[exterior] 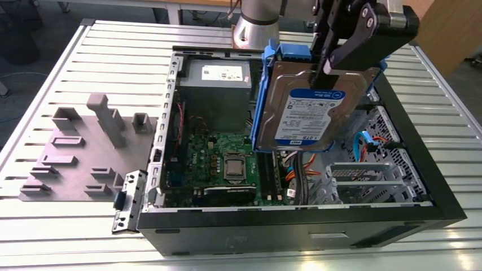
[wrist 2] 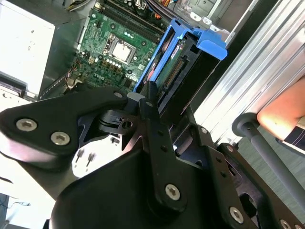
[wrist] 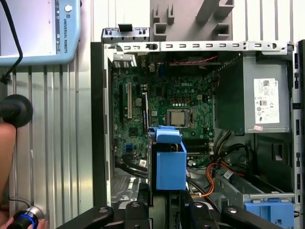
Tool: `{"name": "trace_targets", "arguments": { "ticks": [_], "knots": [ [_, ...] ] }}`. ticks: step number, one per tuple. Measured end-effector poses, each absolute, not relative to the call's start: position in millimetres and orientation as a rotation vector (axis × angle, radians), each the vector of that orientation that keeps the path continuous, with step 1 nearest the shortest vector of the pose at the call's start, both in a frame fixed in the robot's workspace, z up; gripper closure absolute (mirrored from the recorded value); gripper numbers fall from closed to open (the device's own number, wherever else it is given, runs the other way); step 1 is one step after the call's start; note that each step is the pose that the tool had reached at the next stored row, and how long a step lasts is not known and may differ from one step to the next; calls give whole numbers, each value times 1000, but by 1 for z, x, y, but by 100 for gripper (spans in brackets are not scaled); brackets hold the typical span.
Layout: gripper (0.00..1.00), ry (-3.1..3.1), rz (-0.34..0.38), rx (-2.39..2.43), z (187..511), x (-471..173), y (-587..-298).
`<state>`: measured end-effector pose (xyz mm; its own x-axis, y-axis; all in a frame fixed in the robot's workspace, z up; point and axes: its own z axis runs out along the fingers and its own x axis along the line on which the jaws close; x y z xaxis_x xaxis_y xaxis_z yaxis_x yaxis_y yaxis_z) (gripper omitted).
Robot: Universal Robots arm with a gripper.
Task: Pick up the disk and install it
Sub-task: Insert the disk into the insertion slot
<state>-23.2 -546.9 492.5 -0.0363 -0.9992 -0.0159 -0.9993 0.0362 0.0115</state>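
Clamping the disk (exterior: 312,116) by its top edge, the pincer (exterior: 328,76) holds it on edge, label toward the exterior view, above the open case (exterior: 301,226) beside the motherboard (exterior: 218,158). The case sits on a slatted bench (exterior: 75,73).

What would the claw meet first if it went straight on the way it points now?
The claw is shut on the disk, so the disk's lower edge leads. Below it lie the cables beside the green board; probably those first, though depth is unclear.
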Motion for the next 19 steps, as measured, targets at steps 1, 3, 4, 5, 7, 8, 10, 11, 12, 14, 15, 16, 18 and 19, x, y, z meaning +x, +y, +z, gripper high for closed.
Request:
{"name": "trace_targets", "arguments": {
  "ticks": [1, 3, 4, 5, 7, 8, 10, 11, 12, 14, 15, 16, 18, 19],
  "knots": [
    [65, 2259, 30, -2178, 492, -22, -547],
    [65, 2259, 30, -2178, 492, -21, -547],
    [65, 2259, 30, -2178, 492, -21, -547],
    [65, 2259, 30, -2178, 492, -17, -547],
    [65, 2259, 30, -2178, 492, -16, -547],
    [65, 2259, 30, -2178, 492, -16, -547],
    [65, 2259, 30, -2178, 492, -16, -547],
    [65, 2259, 30, -2178, 492, -16, -547],
    [65, 2259, 30, -2178, 492, -16, -547],
    [65, 2259, 30, -2178, 492, -16, -547],
    [65, 2259, 30, -2178, 492, -16, -547],
    [65, 2258, 30, -2178, 492, -16, -547],
    [65, 2259, 30, -2178, 492, -14, -547],
    [65, 2259, 30, -2178, 492, -13, -547]
  ]
}}
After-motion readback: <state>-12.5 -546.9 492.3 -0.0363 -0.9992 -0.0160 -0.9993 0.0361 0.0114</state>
